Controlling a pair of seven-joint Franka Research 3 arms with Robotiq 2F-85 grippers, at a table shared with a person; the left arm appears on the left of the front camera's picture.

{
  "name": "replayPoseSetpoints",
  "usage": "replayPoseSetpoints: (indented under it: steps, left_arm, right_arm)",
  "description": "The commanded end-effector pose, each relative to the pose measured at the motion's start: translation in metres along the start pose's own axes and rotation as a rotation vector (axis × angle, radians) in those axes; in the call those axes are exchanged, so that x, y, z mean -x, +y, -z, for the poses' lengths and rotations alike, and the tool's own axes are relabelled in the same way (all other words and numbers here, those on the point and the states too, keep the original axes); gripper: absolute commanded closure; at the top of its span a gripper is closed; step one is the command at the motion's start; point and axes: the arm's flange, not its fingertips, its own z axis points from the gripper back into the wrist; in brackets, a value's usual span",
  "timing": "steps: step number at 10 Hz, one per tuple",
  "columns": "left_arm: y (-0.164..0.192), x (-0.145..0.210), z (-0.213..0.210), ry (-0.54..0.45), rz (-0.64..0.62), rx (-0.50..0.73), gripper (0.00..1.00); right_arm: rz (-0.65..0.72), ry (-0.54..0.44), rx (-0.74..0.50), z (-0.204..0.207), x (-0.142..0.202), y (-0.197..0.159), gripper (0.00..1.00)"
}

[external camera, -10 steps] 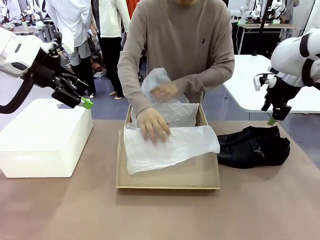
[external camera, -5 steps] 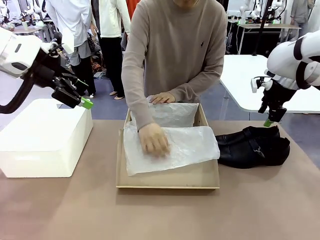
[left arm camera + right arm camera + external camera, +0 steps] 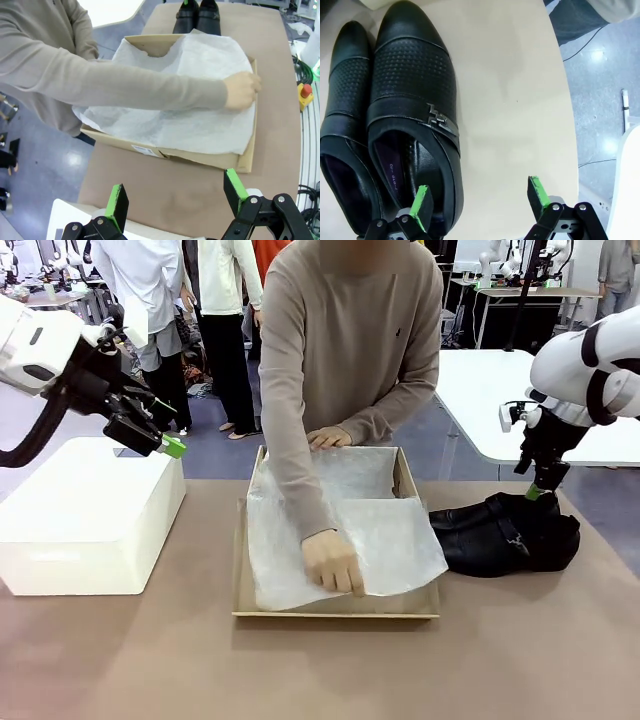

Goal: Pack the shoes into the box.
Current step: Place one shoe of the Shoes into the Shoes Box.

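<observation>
Brown table (image 3: 320,670) carries the cardboard shoebox (image 3: 335,611) at its centre; a person's hand (image 3: 332,562) presses white tissue paper (image 3: 395,540) into it. The black dress shoes (image 3: 505,535) lie side by side just beside the shoebox's right wall. The left gripper (image 3: 176,192), over the white box (image 3: 90,515) at the table's left edge, and the right gripper (image 3: 479,192), above the shoes' heel ends, both have their jaws spread wide and hold nothing.

The shoes (image 3: 510,533), a glossy black pair with perforated uppers and a small metal buckle on the strap, lie upright and side by side on the table, touching each other, with their pointed toes towards the box (image 3: 338,607). That box is plain brown cardboard, shallow and open, at the middle of the table just left of the shoes. White tissue paper (image 3: 385,540) is spread across its inside and spills over its right wall.
</observation>
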Motion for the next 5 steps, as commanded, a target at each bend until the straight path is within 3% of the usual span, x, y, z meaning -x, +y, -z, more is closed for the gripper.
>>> replayPoseSetpoints:
  steps: [1, 5]
  left_arm:
    - [0.003, 0.001, 0.001, -0.02, 0.011, 0.013, 0.0]
    - [0.003, 0.001, 0.001, -0.02, 0.011, 0.013, 0.0]
  right_arm:
    - [0.012, -0.009, -0.021, 0.004, -0.002, -0.011, 0.0]
    - [0.01, 0.015, -0.038, 0.019, -0.002, -0.01, 0.0]
